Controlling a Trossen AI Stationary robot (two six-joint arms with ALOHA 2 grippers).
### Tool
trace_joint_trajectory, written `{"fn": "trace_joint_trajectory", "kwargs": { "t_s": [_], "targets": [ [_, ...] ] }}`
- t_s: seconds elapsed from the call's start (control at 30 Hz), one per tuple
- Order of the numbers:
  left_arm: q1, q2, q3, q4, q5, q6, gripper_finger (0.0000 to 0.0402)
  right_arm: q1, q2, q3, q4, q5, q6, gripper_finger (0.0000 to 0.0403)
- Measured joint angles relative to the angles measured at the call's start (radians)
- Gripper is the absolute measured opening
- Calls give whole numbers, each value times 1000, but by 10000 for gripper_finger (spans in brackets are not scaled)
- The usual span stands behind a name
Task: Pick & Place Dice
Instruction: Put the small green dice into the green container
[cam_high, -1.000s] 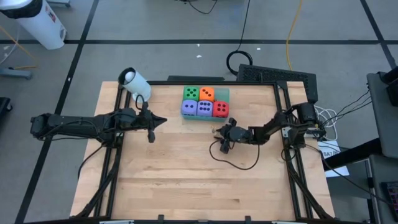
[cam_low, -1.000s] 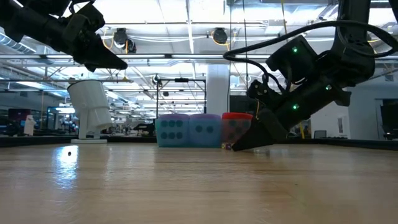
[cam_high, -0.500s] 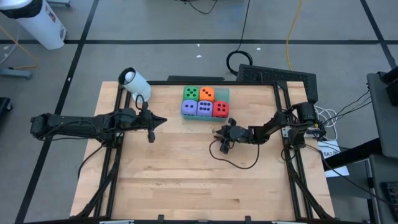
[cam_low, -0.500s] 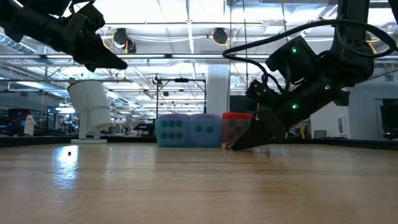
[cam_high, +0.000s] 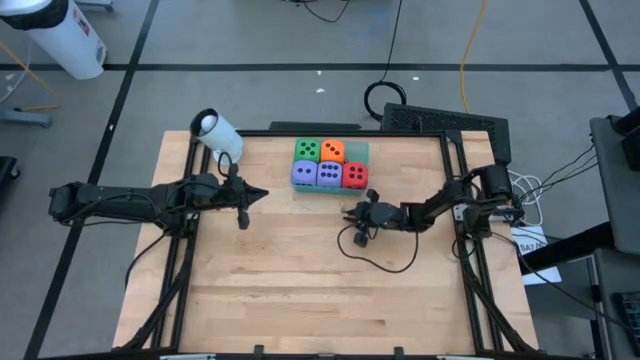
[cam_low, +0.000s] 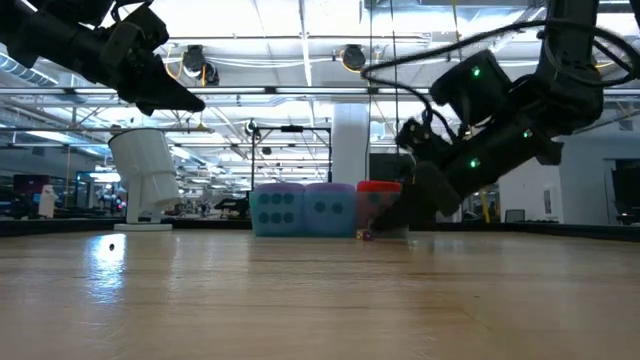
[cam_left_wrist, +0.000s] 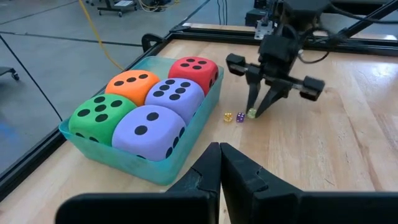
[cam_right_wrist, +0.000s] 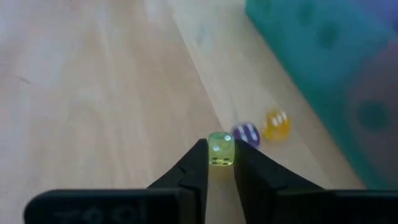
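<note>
- The wooden tabletop (cam_high: 300, 270) is the biggest thing here, with one arm coming in over each side edge.
- The left end effector (cam_high: 262, 195) hangs above the left half of the tabletop. Its fingers are pressed together and it's got nothing in them.
- The right end effector (cam_left_wrist: 256, 112) is down low in the right half, just in front of the tray. It's pinched in tight on the tiny yellow-green die (cam_right_wrist: 221, 150), one finger on each side. Can't tell if the die is off the wood.
- A white cylinder (cam_high: 218, 133) sits at the far left corner.
- The green tray (cam_left_wrist: 149, 171) is at the middle of the far edge.
- Five big foam dice are packed inside it and touching. They're the green die (cam_left_wrist: 99, 114), orange die (cam_left_wrist: 132, 84), red die (cam_left_wrist: 196, 67) and two purple dice (cam_left_wrist: 177, 93).
- Two more tiny ones lie loose on the tabletop between the held die and the tray. They're the tiny purple die (cam_right_wrist: 246, 134) and the tiny orange die (cam_right_wrist: 276, 125), right beside each other.
</note>
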Motion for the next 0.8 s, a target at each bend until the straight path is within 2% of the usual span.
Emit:
{"fn": "trace_joint_trajectory", "kwargs": {
  "t_s": [0.2, 0.33, 0.57, 0.8],
  "targets": [
    [0, 0, 0, 0, 0, 11, 15, 46, -133, 0, -7, -26, -71, 50],
    [0, 0, 0, 0, 0, 18, 15, 43, -298, 0, -74, -81, -118, 44],
    [0, 0, 0, 0, 0, 15, 15, -11, -629, 0, -214, -83, -193, 57],
    [0, 0, 0, 0, 0, 18, 15, -24, -833, -74, -316, -81, -213, 45]
  ]
}}
